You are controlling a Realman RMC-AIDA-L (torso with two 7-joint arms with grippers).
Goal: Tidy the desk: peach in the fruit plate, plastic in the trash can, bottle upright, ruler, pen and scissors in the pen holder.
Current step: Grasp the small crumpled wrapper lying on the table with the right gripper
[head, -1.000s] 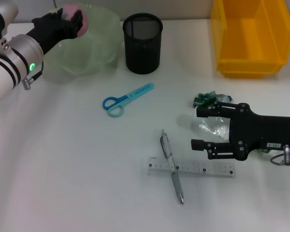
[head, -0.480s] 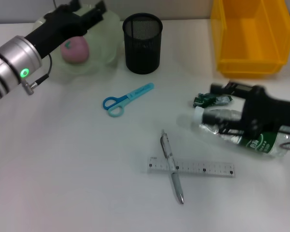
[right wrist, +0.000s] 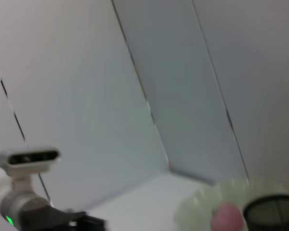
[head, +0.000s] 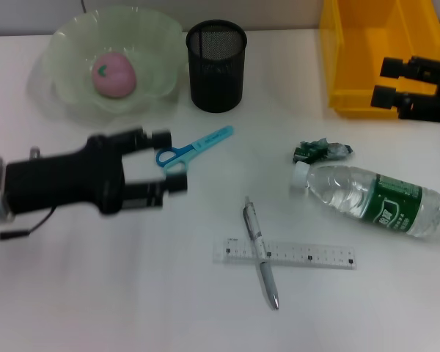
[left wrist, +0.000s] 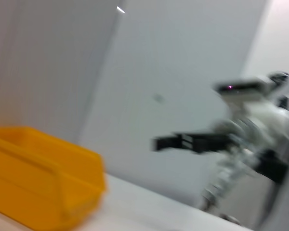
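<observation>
Left gripper [head: 166, 160] hides the scissors [head: 198, 144] handles (partly).

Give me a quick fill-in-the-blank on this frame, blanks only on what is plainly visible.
1. The small round pink peach lies in the pale green ____.
2. The clear plastic water bottle lies on its ____ on the white desk.
3. The slim silver pen lies across the clear ____.
4. The black mesh pen holder stands between the green plate and the yellow ____.

Missing words: fruit plate; side; ruler; trash can
</observation>
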